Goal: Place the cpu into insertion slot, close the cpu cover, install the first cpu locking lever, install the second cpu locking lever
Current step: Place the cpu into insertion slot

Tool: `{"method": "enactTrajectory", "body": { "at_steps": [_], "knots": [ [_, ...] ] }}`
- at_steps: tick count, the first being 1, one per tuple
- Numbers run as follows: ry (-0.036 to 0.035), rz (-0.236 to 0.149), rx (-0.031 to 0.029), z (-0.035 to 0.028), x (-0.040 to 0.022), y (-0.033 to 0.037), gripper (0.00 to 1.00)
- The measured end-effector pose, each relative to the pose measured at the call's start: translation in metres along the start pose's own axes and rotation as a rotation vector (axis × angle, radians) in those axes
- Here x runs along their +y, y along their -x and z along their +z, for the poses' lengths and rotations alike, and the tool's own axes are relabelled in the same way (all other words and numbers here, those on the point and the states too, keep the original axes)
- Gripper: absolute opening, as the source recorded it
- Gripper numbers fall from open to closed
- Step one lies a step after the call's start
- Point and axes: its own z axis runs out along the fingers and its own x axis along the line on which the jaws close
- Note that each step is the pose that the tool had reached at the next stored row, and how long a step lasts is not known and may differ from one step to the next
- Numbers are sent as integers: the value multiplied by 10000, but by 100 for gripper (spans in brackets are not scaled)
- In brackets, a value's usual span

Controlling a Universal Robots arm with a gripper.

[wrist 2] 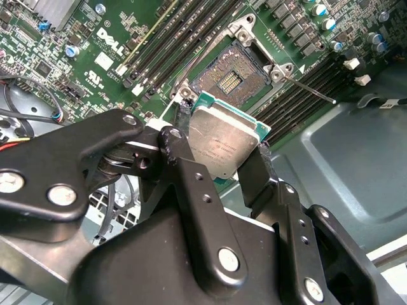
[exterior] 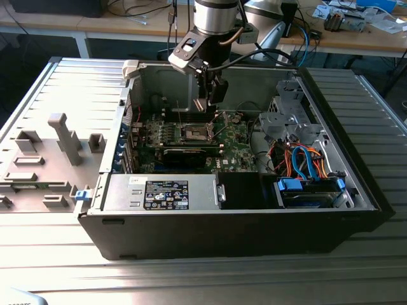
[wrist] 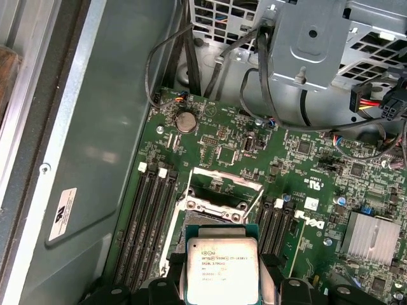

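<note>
Ribbed metal tabletop [exterior: 57, 267] is carrying an open black computer case [exterior: 210, 235]. Over its green motherboard [wrist 2: 95, 38] in the second wrist view, the gripper [wrist 2: 222, 143] is clamping the cpu [wrist 2: 219, 136] by two opposite edges, hovering it near the insertion slot [wrist 2: 227, 77], not touching. Light, stiff and smooth-lidded, it is probably handling slippery and fragile underneath; edges are looking safest.

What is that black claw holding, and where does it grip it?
The gripper holds the cpu, a small silvery chip, pinched by two opposite edges, close to the insertion slot.
</note>
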Motion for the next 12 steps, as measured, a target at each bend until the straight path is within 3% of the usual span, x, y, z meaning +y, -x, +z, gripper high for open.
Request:
{"method": "enactTrajectory", "body": {
  "at_steps": [12],
  "knots": [
    [-2,129,1,5,0,0,54]
  ]
}}
